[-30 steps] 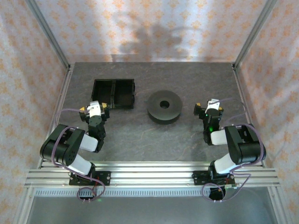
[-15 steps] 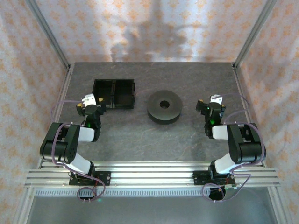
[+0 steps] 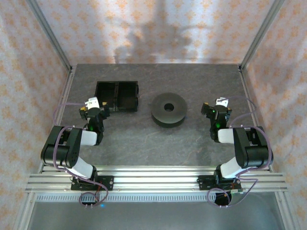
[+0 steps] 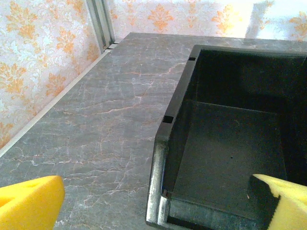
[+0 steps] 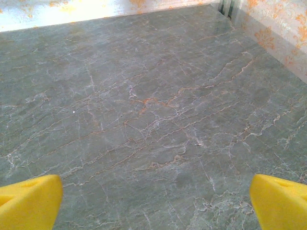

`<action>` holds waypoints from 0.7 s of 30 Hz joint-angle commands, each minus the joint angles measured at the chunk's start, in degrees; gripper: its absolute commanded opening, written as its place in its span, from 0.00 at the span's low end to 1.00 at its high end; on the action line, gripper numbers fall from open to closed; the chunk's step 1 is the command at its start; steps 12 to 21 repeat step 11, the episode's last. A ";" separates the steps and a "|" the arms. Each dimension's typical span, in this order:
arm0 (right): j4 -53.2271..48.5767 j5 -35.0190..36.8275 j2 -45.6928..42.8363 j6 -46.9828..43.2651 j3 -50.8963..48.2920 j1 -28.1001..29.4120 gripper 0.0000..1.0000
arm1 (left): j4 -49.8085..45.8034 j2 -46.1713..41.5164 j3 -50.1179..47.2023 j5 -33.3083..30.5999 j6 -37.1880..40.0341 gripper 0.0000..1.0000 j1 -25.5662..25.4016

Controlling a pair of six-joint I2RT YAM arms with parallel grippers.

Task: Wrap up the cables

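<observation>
The left gripper (image 3: 92, 106) stands with its jaws spread wide and nothing between them. In the left wrist view its yellow foam pads (image 4: 29, 203) sit at the two lower corners, far apart. The right gripper (image 3: 216, 108) is spread just as wide and also holds nothing. Its yellow pads (image 5: 280, 201) frame bare tabletop in the right wrist view.

Just ahead of the left gripper is a black bin (image 3: 117, 96) with two compartments side by side. From the wrist, its near left corner lies between the pads, and the compartment behind it has a smooth dark floor. To the right of the bin, near the middle of the table, lies a dark grey round spool (image 3: 168, 109), flat, with a hole through its centre. The right gripper is to the right of the spool and apart from it.

The table (image 3: 144, 143) is grey stone-patterned, with pale and rust-coloured veins. Around it stand walls (image 3: 158, 28) papered in white with an orange floral print, joined by slanting aluminium posts (image 3: 50, 36). Both arms are folded back over a ribbed aluminium rail (image 3: 153, 175) at the near edge. Purple-grey lines (image 3: 58, 143) loop along the arms.

Where the cables lie, and how they look, cannot be told from these views.
</observation>
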 commanded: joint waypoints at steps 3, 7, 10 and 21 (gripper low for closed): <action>-0.19 0.01 0.15 0.73 0.42 -0.17 0.99 | -0.10 -0.55 0.21 0.00 -0.41 1.00 -0.36; -0.98 -0.25 0.49 0.82 1.00 -0.17 1.00 | -0.10 -0.54 0.21 0.00 -0.43 1.00 -0.36; -0.53 -0.25 0.23 0.74 0.68 -0.17 0.99 | -0.11 -0.55 0.21 -0.02 -0.43 1.00 -0.32; -0.46 -0.25 0.22 0.73 0.60 -0.17 1.00 | -0.12 -0.55 0.21 0.04 -0.43 1.00 -0.31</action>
